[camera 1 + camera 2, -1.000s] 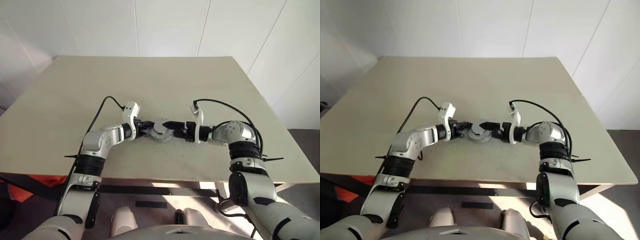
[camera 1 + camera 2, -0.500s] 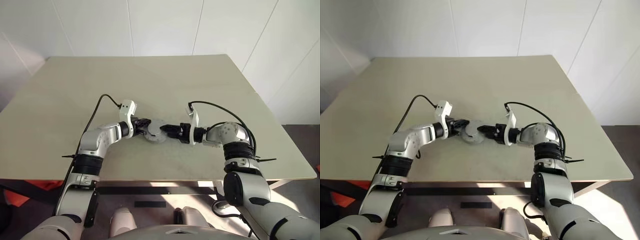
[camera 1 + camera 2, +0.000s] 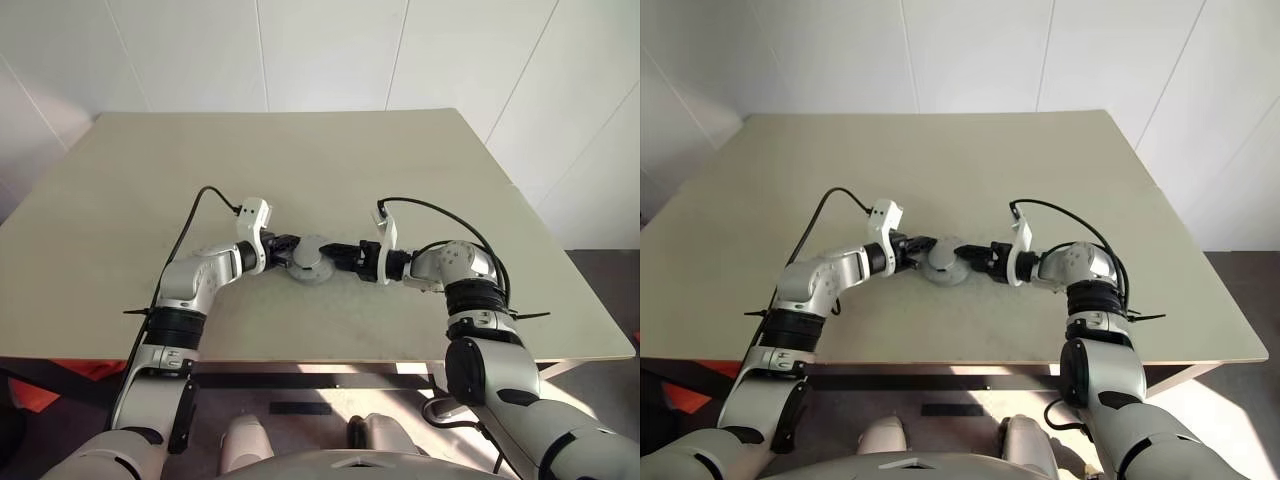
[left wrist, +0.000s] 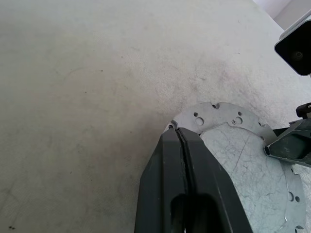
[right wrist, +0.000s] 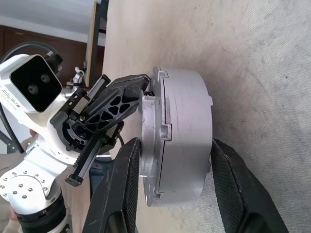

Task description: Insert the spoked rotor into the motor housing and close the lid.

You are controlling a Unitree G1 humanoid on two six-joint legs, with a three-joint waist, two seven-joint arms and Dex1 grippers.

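Just a plain beige bench point(image 3: 300, 160) here, kinda scuffed and smudgy up close. Behind it there's a white panelled wall point(image 3: 330, 50), and a bit of dark floor point(image 3: 600, 290) past the right edge.

right claw point(image 5: 170, 160): one second ago spread wide beside the round grey metal motor housing point(image 5: 182, 141); now narrowed, a black finger on each side of its wall
right claw reach: now no further in over the housing's near side than a second ago
camera: head view has barely moved since a second ago, showing about as much of the beige counter point(image 3: 150, 180) ahead
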